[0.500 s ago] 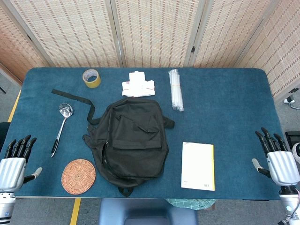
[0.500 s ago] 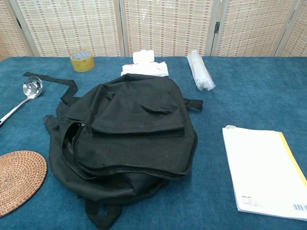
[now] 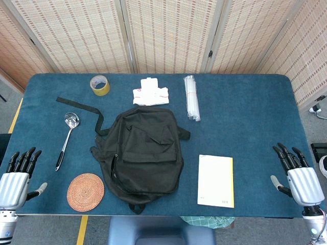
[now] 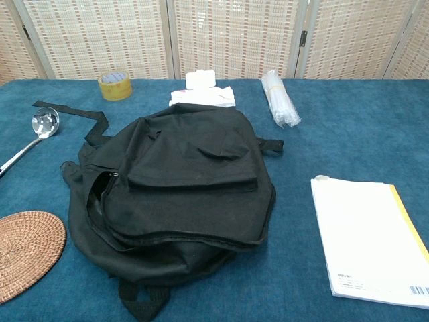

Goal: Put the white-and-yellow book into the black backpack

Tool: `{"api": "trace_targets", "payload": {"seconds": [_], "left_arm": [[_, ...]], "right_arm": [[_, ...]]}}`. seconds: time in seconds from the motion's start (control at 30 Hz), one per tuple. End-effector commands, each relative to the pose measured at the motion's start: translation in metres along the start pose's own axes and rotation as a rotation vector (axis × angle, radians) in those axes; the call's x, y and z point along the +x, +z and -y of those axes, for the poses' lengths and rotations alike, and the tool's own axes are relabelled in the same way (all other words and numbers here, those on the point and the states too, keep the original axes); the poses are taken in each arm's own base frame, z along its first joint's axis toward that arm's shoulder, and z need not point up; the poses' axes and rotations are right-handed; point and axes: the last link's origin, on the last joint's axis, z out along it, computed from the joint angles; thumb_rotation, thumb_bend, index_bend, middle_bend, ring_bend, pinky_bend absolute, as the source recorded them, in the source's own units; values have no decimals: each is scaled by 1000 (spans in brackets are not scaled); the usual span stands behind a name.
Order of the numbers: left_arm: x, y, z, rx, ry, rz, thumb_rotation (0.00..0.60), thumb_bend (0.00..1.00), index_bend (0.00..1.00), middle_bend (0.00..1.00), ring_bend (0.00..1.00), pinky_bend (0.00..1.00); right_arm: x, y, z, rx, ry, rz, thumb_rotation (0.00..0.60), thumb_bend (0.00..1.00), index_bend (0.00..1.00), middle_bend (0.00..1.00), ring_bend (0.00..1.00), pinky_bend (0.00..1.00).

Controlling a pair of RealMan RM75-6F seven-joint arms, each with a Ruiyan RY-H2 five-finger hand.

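The black backpack (image 3: 143, 152) lies flat in the middle of the blue table, also filling the chest view (image 4: 177, 194). The white-and-yellow book (image 3: 216, 180) lies flat to its right near the front edge, seen again in the chest view (image 4: 369, 240). My left hand (image 3: 18, 173) hovers at the front left corner, fingers apart and holding nothing. My right hand (image 3: 296, 172) hovers at the front right edge, right of the book and apart from it, fingers spread and empty. Neither hand shows in the chest view.
A woven round coaster (image 3: 85, 192) and a metal ladle (image 3: 66, 137) lie left of the backpack. A yellow tape roll (image 3: 100, 84), a white pack (image 3: 150, 94) and a bundle of clear straws (image 3: 191, 98) sit along the back. The backpack's strap (image 3: 82, 107) trails toward the ladle.
My right hand has shifted slightly left. My left hand has barely moved. Nothing on the table has moved.
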Motion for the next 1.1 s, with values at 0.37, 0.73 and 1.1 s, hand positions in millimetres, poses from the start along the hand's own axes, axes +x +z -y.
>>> {"api": "trace_targets", "payload": {"seconds": [0.37, 0.73, 1.1], "left_arm": [[1, -5, -2, -4, -5, -1, 600, 241, 102, 70, 122, 13], [0, -7, -2, 6, 0, 17, 600, 241, 102, 70, 121, 11], [-2, -6, -3, 13, -3, 32, 600, 241, 101, 70, 122, 10]], "right_arm": [[-55, 17, 27, 278, -163, 173, 600, 345, 111, 173, 253, 158], [-100, 16, 28, 373, -194, 270, 600, 340, 111, 150, 192, 112], [-127, 11, 30, 423, -180, 323, 600, 329, 111, 131, 177, 88]]}}
